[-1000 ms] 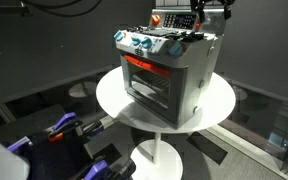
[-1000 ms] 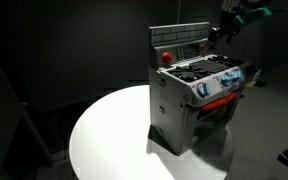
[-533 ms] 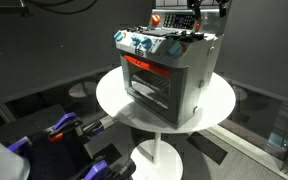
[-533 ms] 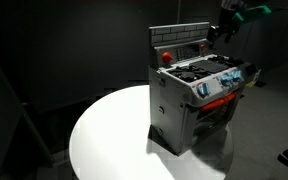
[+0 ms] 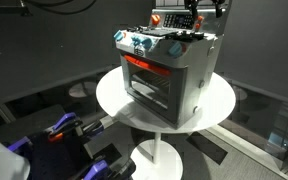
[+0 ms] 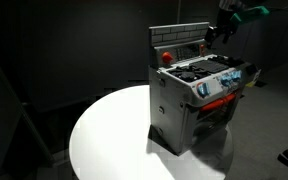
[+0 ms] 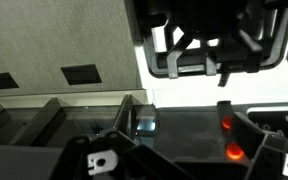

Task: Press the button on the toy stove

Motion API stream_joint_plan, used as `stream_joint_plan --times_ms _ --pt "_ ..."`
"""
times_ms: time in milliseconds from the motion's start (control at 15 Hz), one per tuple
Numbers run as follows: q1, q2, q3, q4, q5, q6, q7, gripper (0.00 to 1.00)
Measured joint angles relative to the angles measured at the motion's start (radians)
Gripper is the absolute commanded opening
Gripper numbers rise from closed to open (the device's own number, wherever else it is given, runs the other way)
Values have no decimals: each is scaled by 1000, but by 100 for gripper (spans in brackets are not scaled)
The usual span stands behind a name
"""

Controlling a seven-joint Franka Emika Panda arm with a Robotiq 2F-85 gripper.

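The toy stove [image 5: 169, 70] is a silver-grey box with a dark glass door, a red-orange strip and blue-white knobs. It stands on a round white table [image 5: 114, 100] and shows in both exterior views [image 6: 199, 100]. A red button [image 6: 166, 57] sits on its upright back panel [image 5: 155, 18]. My gripper [image 5: 204, 12] hangs above the stove's back corner, at one end of the panel. It touches nothing. In the wrist view the jaws [image 7: 182, 125] stand apart and empty, with dark burner grates [image 7: 214, 45] beyond them.
The table stands on a single white pedestal [image 5: 162, 150]. Blue and black equipment [image 5: 64, 130] lies on the floor beside the table. The surroundings are dark, with a grey backdrop behind the table.
My gripper has shifted slightly up and back above the stove's rear corner. The stove has not moved.
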Motion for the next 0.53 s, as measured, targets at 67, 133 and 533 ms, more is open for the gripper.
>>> stream_joint_plan --times_ms 67,133,533 --pt "0 1 0 1 0 0 0 100" --pt "0 2 1 1 0 0 0 100" --pt "1 15 1 14 0 0 0 100"
